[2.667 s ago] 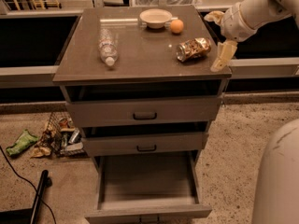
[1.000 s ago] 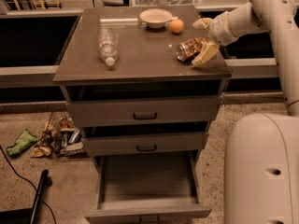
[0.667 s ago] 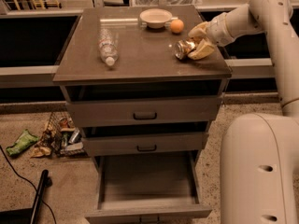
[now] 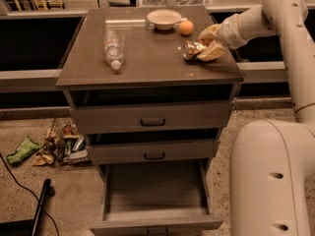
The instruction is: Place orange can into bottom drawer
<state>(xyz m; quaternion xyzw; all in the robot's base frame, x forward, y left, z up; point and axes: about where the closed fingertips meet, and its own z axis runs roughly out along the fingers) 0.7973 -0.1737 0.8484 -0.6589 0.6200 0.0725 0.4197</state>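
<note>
My gripper (image 4: 206, 44) sits at the 3 o'clock edge of the cabinet top (image 4: 152, 58), right up against the orange can (image 4: 192, 49), which lies on its side there. I cannot tell whether I have clamped it. An orange fruit (image 4: 186, 27) lies near the can at its 11 o'clock, beside a white bowl (image 4: 164, 18). A plastic bottle (image 4: 113, 48) lies well apart at 9 o'clock. The bottom drawer (image 4: 155, 223) stands pulled open at 6 o'clock.
</note>
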